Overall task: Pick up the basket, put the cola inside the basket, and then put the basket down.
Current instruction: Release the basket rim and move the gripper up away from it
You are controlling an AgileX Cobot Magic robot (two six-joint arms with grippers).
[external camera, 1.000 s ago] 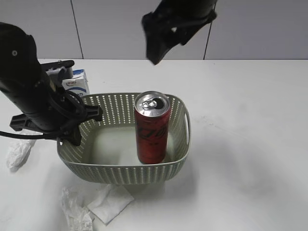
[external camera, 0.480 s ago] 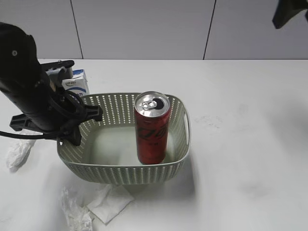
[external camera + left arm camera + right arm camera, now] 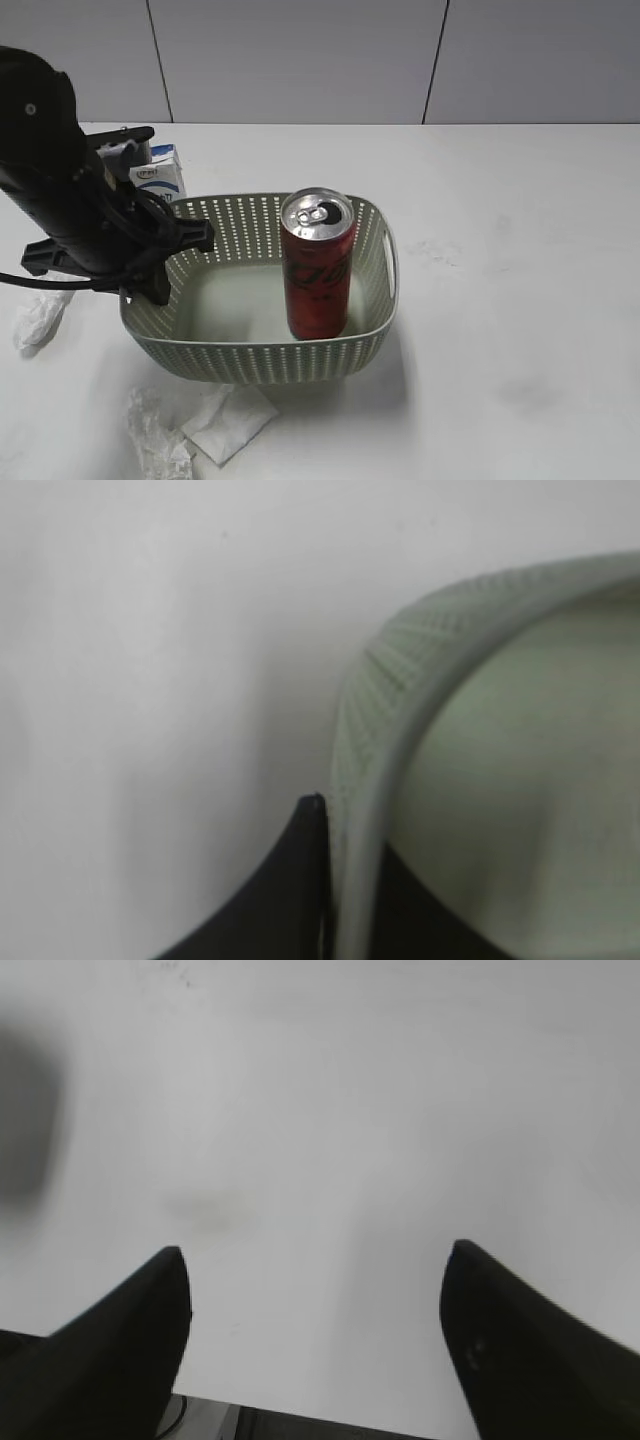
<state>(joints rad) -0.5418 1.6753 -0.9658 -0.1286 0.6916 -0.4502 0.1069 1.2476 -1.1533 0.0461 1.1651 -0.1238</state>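
The sage-green basket is held just over the white table. The red cola can stands upright inside it at the right side, taller than the wall. My left gripper is shut on the basket's left rim, one finger outside and one inside; the rim shows close up in the left wrist view between the black fingers. My right gripper is open and empty over bare table; it is out of the exterior view.
A white-and-blue milk carton stands behind the basket's left corner. Crumpled white paper lies at the far left and in front of the basket. The table's right half is bare white.
My right arm has left the exterior view, going up and right. The basket, cola and left gripper have barely shifted.
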